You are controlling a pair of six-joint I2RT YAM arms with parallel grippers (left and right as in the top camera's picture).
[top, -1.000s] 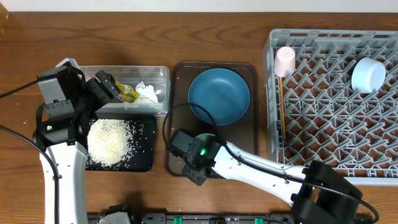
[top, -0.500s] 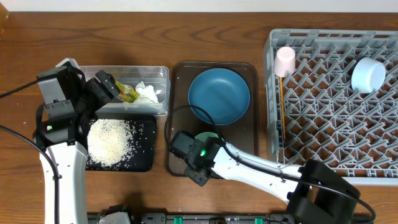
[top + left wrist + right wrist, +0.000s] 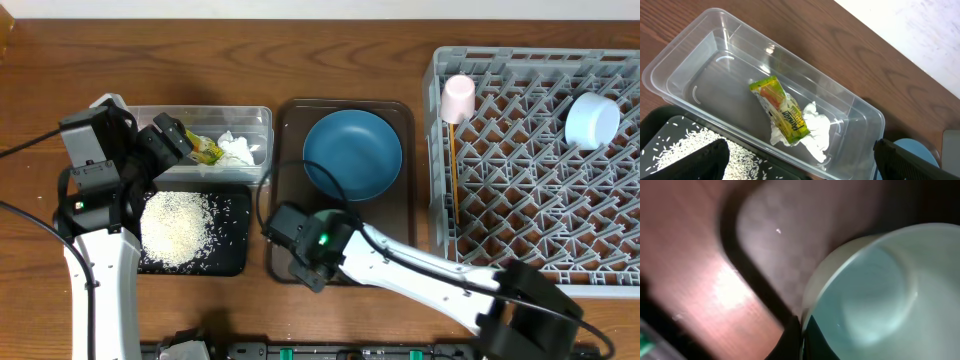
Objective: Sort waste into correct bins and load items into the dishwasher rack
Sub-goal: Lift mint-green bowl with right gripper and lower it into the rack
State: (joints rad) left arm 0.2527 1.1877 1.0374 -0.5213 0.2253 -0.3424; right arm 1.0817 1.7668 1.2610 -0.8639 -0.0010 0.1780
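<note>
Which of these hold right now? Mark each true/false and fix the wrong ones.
1. The yellow-green wrapper lies in the clear tub with the crumpled tissue. True.
2. The rice is in the clear tub. False: it lies on the black tray.
3. The right tool is shut on the rim of the pale green bowl. True.
4. The pink cup stands on the brown tray. False: it is in the dishwasher rack.
5. The left tool grips the wrapper. False: it is open above the tub, holding nothing.
6. The blue plate sits on the brown tray. True.

Two bowls point(image 3: 592, 120), one plate point(image 3: 352, 153), one cup point(image 3: 458, 98), two bins point(image 3: 255, 115).
</note>
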